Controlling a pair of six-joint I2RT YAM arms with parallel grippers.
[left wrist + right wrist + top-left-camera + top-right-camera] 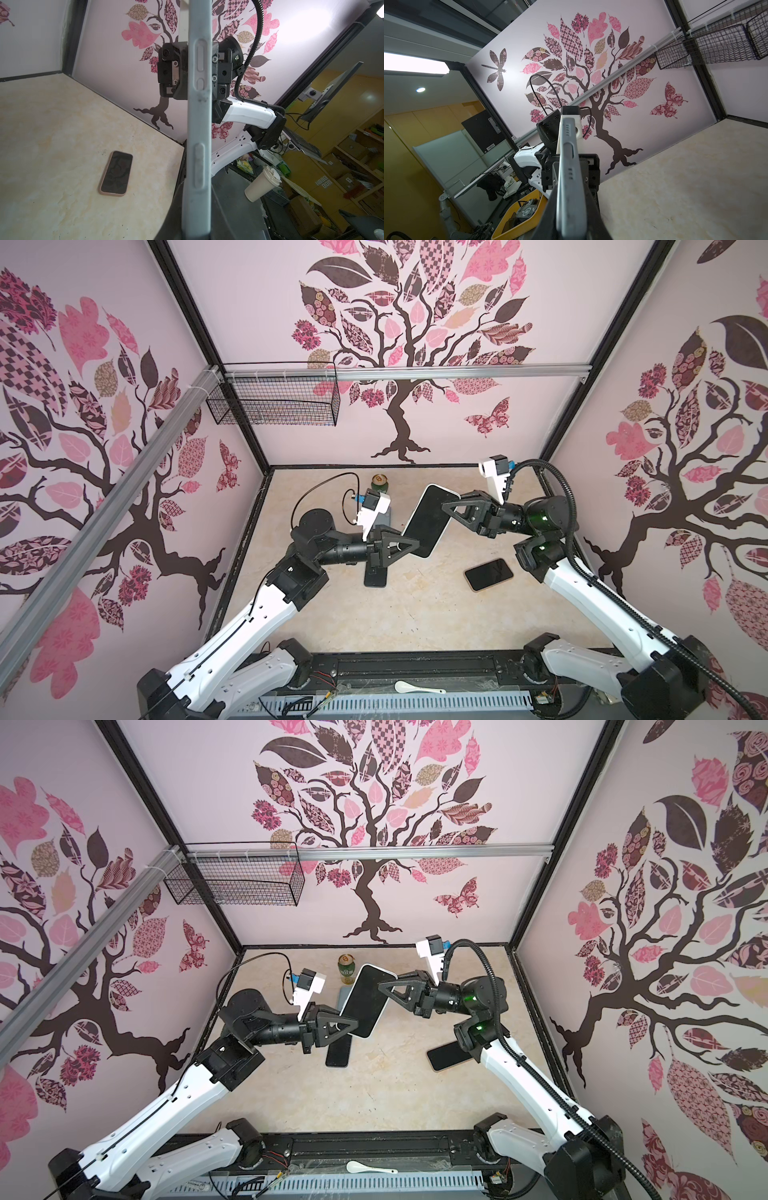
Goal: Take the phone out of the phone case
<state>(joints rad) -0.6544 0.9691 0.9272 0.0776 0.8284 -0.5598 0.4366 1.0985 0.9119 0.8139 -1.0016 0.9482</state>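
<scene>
A phone [430, 522] [368, 1002] with a dark screen sits in a pale grey phone case [199, 124] [570, 187]. It is held tilted above the table between both arms. My left gripper [409, 545] [349, 1025] [196, 207] is shut on its near-left corner, with fingers against both faces of the case. My right gripper [451, 504] [386, 984] [571, 207] is shut on the far-right edge. Both wrist views show the case edge-on, with its side buttons and port holes. The phone is seated in the case.
On the table [415, 614], a phone in a pinkish case [489, 574] [446, 1057] [116, 173] lies at the right. A dark phone [376, 574] [337, 1052] lies below the left gripper, and a can [380, 484] [345, 968] stands at the back. A wire basket [274, 406] hangs on the back wall.
</scene>
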